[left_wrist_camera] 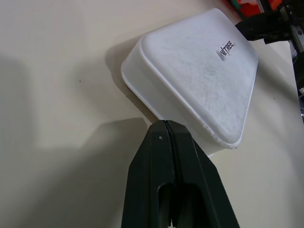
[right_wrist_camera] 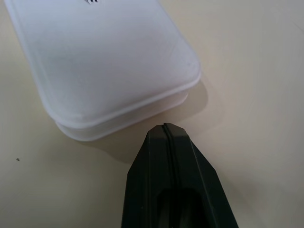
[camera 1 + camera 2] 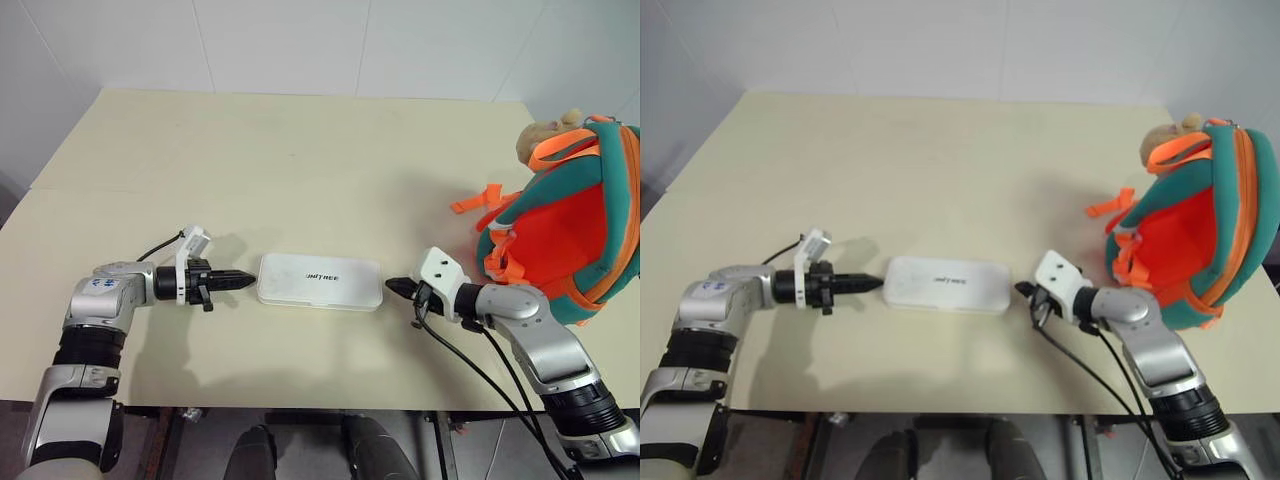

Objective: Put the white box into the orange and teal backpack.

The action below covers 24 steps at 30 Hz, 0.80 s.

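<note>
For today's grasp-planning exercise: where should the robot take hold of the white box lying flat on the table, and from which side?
Probably by its two short ends, one gripper from each side. The white box lies flat and looks too broad for one pair of jaws; the left gripper and right gripper, both shut, already point at opposite ends, ready to squeeze it between them.

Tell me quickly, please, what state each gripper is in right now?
Left gripper: closed, holding nothing.
Right gripper: closed, holding nothing.
</note>
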Each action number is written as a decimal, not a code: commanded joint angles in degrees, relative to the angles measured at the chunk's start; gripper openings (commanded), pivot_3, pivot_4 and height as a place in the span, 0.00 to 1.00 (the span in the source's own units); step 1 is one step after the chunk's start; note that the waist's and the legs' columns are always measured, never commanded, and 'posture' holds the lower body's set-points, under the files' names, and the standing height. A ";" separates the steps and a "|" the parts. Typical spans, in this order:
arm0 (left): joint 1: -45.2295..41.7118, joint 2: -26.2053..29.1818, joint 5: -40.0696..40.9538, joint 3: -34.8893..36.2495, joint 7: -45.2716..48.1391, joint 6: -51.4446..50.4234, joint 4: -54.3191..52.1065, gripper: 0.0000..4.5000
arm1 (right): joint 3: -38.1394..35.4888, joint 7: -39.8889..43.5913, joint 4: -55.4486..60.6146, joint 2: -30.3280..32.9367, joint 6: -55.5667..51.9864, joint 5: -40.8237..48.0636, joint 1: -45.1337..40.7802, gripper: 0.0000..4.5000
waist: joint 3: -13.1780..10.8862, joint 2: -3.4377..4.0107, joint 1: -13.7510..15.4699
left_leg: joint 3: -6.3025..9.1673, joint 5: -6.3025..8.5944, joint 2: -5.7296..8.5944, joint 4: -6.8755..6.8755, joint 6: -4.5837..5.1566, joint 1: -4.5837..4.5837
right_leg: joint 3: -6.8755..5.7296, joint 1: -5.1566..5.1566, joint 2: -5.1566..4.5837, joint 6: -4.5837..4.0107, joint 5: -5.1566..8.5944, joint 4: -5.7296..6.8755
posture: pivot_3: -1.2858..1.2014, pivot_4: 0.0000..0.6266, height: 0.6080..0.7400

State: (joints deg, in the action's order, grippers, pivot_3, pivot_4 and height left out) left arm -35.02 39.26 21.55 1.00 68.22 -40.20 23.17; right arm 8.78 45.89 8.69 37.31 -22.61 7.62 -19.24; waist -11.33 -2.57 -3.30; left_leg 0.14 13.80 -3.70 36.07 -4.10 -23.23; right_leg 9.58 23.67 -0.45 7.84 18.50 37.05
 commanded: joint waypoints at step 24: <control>4.32 2.20 1.26 -7.33 5.08 -6.75 -15.07 0.00 | 1.13 10.65 6.77 2.36 -3.64 2.44 -0.05 0.00 | 0.00 0.00 -0.03 | 0.00 0.00 0.00 -0.01 0.00 0.01 | 0.00 -0.01 0.00 -0.01 0.01 -0.01 | 0.52 0.24 1.00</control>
State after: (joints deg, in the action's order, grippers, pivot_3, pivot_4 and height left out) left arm -31.12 41.85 21.06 -4.69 72.18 -46.26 11.40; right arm 8.71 54.32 11.40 40.10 -26.54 7.29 -19.28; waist -11.33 -2.57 -3.33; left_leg 0.14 13.81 -3.71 36.05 -4.10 -23.21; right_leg 9.59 23.65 -0.45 7.83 18.50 37.03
